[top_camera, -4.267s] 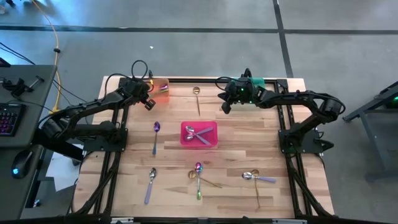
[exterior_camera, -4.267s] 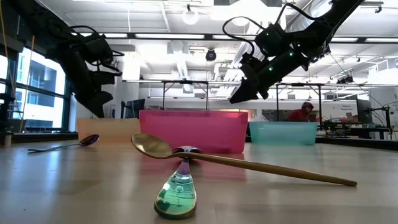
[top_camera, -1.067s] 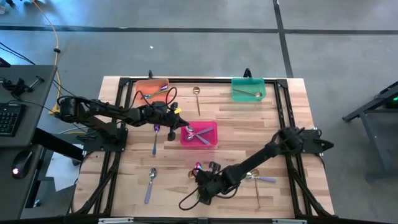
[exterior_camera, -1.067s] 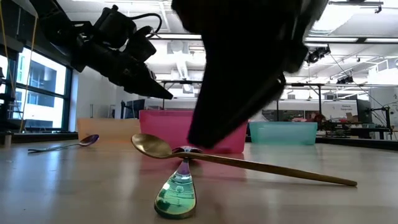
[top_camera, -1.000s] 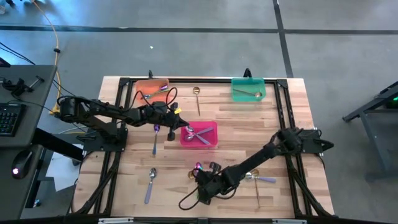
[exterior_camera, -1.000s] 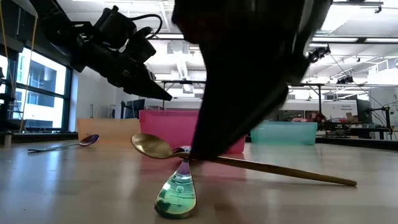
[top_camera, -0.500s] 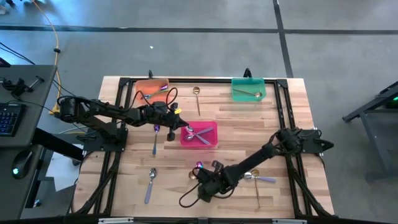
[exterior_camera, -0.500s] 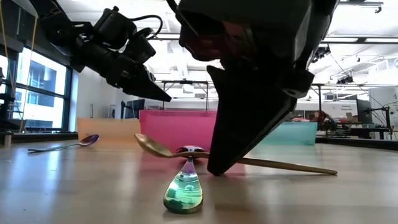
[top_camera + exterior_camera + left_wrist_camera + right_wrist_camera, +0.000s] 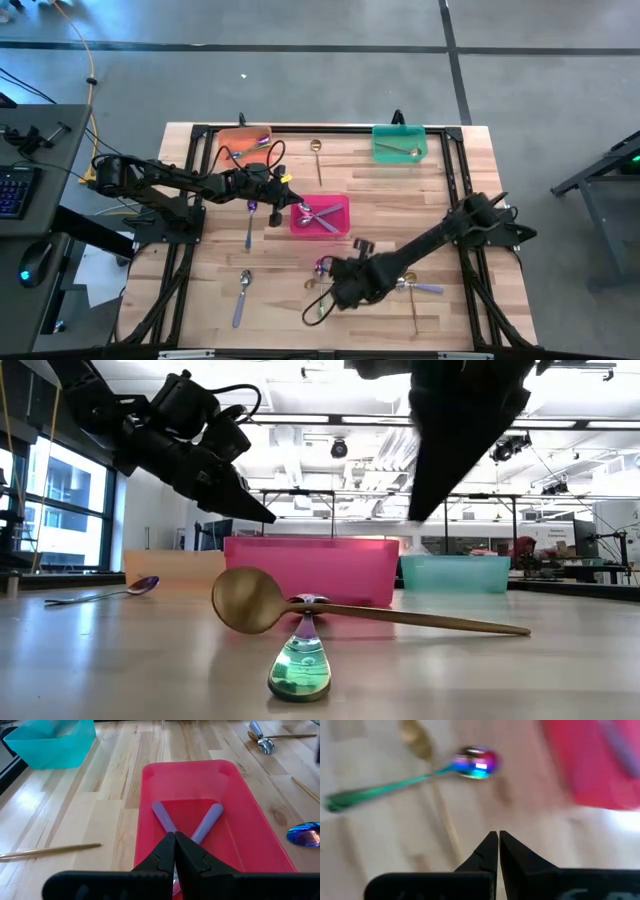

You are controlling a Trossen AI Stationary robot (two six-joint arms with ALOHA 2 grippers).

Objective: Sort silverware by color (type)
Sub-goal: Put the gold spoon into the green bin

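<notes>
A gold spoon (image 9: 380, 615) lies near the table's front middle, its neck resting across an iridescent green-handled spoon (image 9: 475, 762). Its bowl (image 9: 245, 600) stands on edge, facing the near side. My right gripper (image 9: 428, 500) hangs shut above them with nothing between its fingers (image 9: 497, 842). My left gripper (image 9: 175, 840) is shut and holds nothing. It hovers over the far-left rim of the pink bin (image 9: 342, 203), where two lilac-handled spoons (image 9: 200, 822) lie crossed. More spoons lie loose: a purple one (image 9: 250, 206), a lilac-handled one (image 9: 242, 288), a silver one (image 9: 405, 285) and a gold one (image 9: 315, 148).
An orange bin (image 9: 240, 140) at the far left and a green bin (image 9: 400, 152) at the far right each hold cutlery. Black frame rails run along the table's left and right sides. Bare wood lies between the pink bin and the front spoons.
My right gripper has shut and risen off the table, drawing a little toward the right, with nothing in it. The gold spoon has rolled so that its bowl faces the near edge, and its handle has swung slightly. The iridescent spoon beneath it has shifted a little.
</notes>
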